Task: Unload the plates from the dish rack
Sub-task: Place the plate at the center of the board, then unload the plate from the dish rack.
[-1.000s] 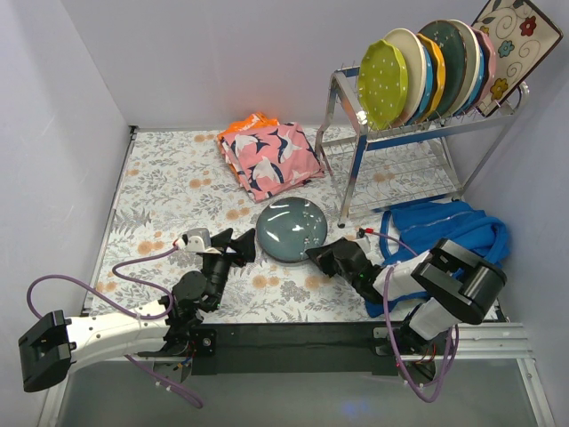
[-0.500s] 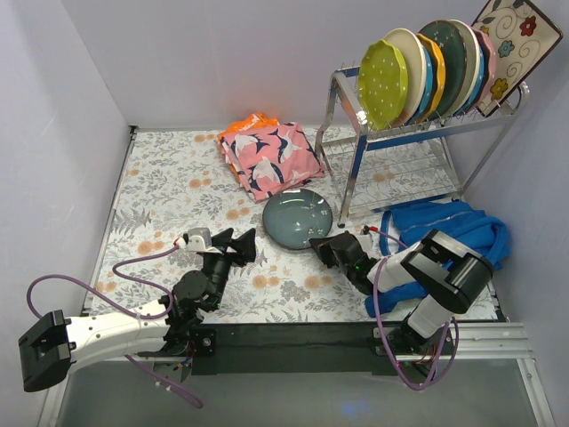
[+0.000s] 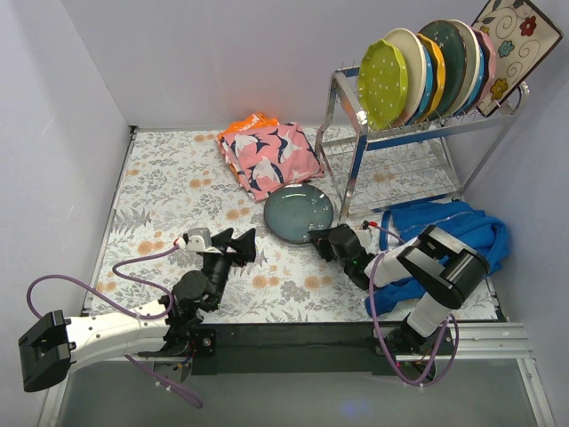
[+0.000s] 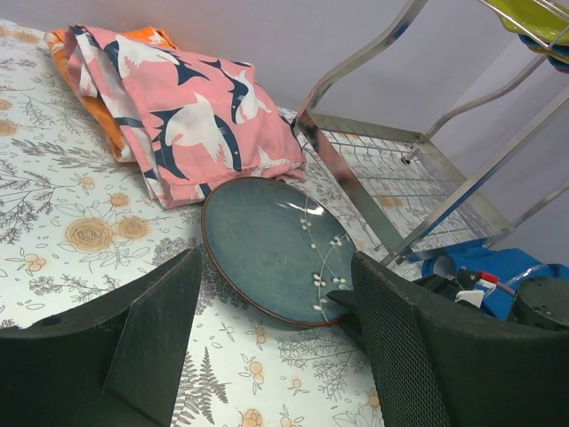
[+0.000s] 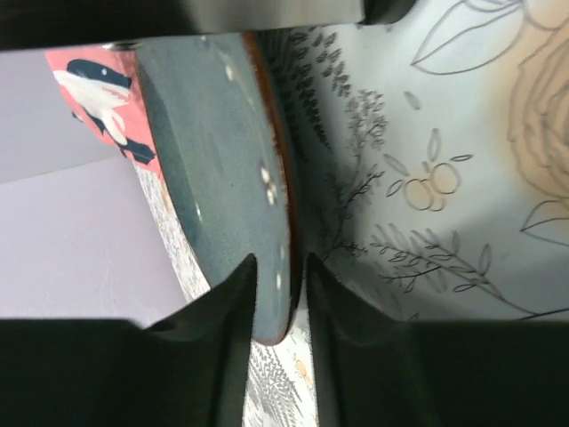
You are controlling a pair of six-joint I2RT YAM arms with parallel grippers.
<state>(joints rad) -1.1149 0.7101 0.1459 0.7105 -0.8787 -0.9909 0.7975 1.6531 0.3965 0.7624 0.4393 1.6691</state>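
Observation:
A dark teal plate (image 3: 298, 213) lies on the floral table just left of the dish rack (image 3: 356, 178). My right gripper (image 3: 327, 242) is at its near right rim; in the right wrist view its fingers (image 5: 280, 267) are opening around the plate's edge (image 5: 222, 151), one above and one below. My left gripper (image 3: 240, 242) is open and empty, well above the table left of the plate; the plate (image 4: 276, 249) lies beyond its fingers. The rack's top tier holds upright plates: lime (image 3: 382, 84), cream (image 3: 411, 67), orange (image 3: 433, 76), another teal (image 3: 453, 58), pink (image 3: 487, 62) and a square floral one (image 3: 511, 44).
A folded pink bird-print cloth (image 3: 271, 156) lies behind the plate, also in the left wrist view (image 4: 178, 116). A blue garment (image 3: 444, 227) lies under the right arm near the rack's front legs (image 4: 356, 191). Walls close the table on the left, back and right.
My right gripper has moved away from me with the teal plate, bringing it nearer the rack and the pink cloth. The left arm has not moved.

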